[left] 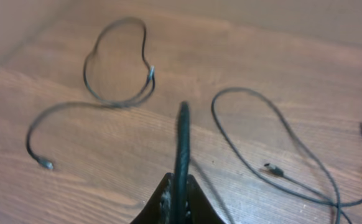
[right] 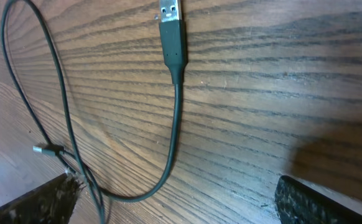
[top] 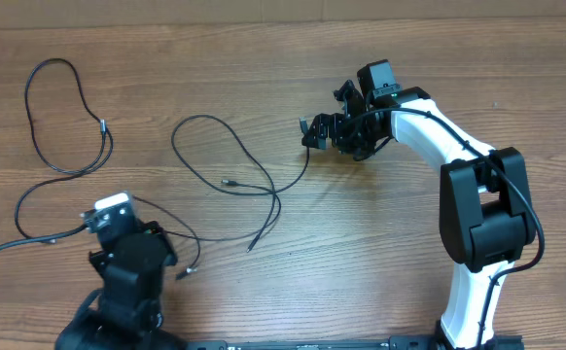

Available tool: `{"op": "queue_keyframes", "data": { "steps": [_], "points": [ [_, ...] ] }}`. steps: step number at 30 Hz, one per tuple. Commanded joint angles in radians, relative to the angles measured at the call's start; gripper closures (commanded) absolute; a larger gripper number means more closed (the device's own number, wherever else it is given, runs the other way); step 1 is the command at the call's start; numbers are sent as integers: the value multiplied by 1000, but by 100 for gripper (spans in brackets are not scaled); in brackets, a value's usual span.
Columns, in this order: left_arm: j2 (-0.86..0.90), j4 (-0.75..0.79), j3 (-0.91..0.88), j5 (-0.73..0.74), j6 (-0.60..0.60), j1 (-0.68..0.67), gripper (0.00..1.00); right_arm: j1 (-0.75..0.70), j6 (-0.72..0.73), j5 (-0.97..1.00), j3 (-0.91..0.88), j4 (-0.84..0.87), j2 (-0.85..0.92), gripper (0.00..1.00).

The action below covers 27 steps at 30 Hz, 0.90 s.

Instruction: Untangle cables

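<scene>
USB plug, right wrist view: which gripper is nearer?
Right. The right gripper hangs open just above the USB plug, which lies on the table slightly ahead of it. The left gripper is far off at the table's near-left, shut on a cable.

A wooden table point(top: 380, 243) with brown, streaky grain fills the view from left to right. Beyond its far edge runs a pale, plain strip point(top: 264, 10).

Shows a wide, flat brown wooden table point(top: 380, 243) with thin dark grain lines running side to side. Meets a plain pale tan strip point(top: 215, 10) along the far edge. Looks evenly lit, with only soft, faint shadows on the wood.
</scene>
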Motion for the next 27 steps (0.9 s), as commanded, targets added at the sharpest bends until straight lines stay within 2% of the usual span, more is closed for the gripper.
{"op": "queue_keyframes", "data": {
  "steps": [1,7,14,15,17,20,24,27],
  "points": [
    [32,39,-77,27,-115,-4,89,6,-1,-10,25,6,4,0],
    [127,220,-185,214,-115,-4,89,6,-1,-10,25,6,4,0],
    [323,338,-207,307,-115,-4,88,6,-1,-10,25,6,4,0],
    [355,351,-207,326,-115,-4,85,6,-1,-10,25,6,4,0],
    [417,378,-207,378,-114,-4,68,6,-1,-10,25,6,4,0],
    [492,426,-207,456,-69,-4,57,6,-1,-10,25,6,4,0],
    [559,465,-203,544,18,-4,35,6,0,-10,25,6,4,0],
    [570,457,-180,601,72,-4,28,6,0,-10,25,6,4,0]
  ]
}}
